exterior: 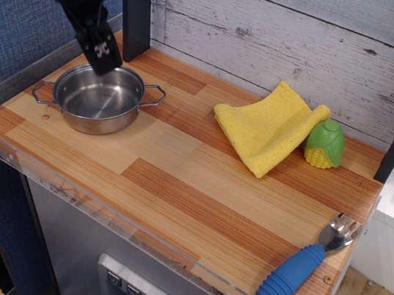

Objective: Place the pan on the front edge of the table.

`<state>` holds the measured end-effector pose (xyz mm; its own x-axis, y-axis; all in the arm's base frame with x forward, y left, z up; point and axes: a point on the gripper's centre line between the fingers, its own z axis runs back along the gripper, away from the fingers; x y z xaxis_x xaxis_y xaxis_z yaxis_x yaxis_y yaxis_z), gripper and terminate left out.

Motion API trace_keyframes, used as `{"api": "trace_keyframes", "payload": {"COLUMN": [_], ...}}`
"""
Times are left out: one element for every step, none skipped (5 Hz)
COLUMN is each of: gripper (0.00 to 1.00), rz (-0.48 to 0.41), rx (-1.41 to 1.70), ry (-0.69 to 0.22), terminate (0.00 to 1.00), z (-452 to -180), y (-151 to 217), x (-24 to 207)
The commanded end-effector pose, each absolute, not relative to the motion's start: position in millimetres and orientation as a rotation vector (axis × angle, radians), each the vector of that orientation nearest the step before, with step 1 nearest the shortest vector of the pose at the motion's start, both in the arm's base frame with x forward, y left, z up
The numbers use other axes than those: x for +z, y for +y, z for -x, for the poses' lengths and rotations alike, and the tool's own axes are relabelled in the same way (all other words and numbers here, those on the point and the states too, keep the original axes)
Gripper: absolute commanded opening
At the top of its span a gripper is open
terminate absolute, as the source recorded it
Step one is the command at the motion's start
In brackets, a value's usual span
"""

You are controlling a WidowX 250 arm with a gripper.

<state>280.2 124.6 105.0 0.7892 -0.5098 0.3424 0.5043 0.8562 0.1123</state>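
pan (99,97) back-left on table (177,182), untouched | gripper (101,55) above its far rim, jaw opening unclear, holding nothing | advice: straddle rim wall squarely, avoid wire handles

My pincer (103,58) hangs at the far rim of the pan (99,97), toward eleven o'clock on the worktop (177,182); I cannot tell how its jaws stand. The pan sits upright. A yellow cloth (268,125) lies toward one o'clock, touching a toy corn (324,143). A blue-handled fork (305,264) lies at four o'clock.
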Motion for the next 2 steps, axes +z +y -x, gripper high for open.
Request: {"api": "trace_keyframes", "payload": {"gripper": [1.00, 1.00], "rz": [-0.055, -0.054], "rx": [-0.583, -0.608], "ry": [-0.319, -0.275], "terminate": [0.00, 0.00], "z": [-292.2, -294.0], "y": [125.8, 119.1], "x": [84.6, 67.9]}}
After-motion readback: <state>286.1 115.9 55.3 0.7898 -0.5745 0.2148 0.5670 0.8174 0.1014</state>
